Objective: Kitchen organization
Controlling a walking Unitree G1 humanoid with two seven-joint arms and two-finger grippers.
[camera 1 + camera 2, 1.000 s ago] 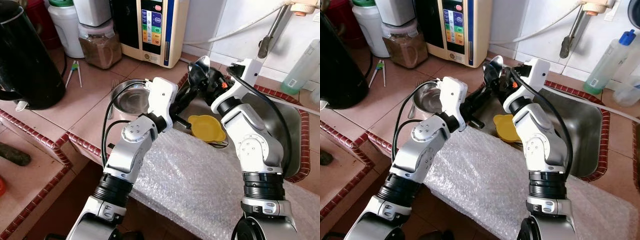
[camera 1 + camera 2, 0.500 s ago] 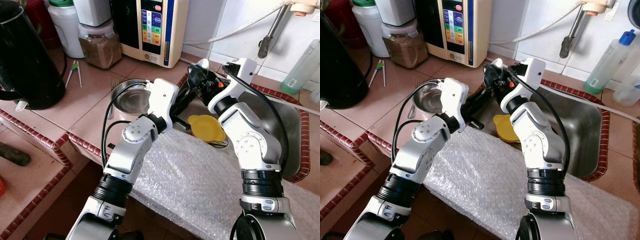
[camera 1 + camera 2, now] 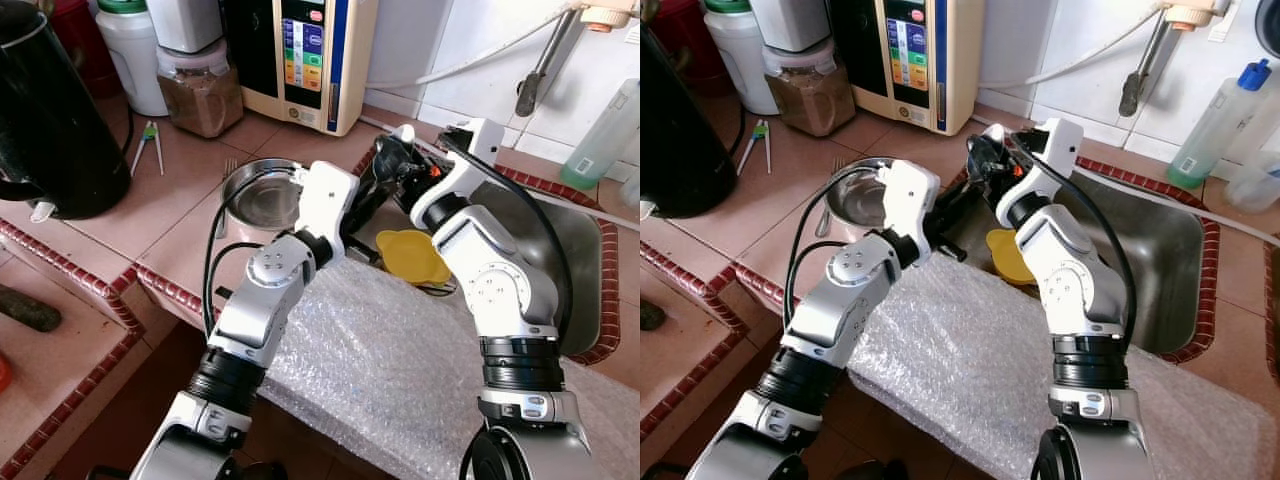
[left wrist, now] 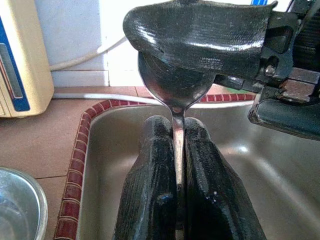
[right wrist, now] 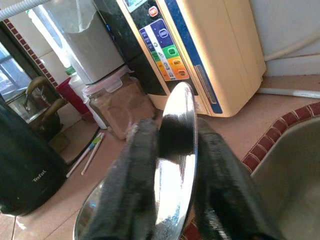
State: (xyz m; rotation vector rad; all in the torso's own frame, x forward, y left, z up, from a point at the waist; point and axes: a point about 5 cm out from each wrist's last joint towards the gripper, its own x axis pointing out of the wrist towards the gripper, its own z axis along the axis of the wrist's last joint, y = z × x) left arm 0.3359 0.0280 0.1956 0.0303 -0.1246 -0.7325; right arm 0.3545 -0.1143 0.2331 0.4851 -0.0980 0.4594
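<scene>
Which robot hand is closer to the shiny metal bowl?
Left. The left tool grips the spoon handle just beside the metal bowl, over the sink's edge. The right tool pinches the spoon's bowl end farther off, above the sink.

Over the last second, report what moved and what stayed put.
The right gripper, its fingers closed on the spoon bowl, moved lower and slightly toward the robot's left, over the sink corner. The left gripper kept its clamp on the spoon's handle, shifting only slightly. The yellow dish, steel bowl and bubble wrap stayed put.
</scene>
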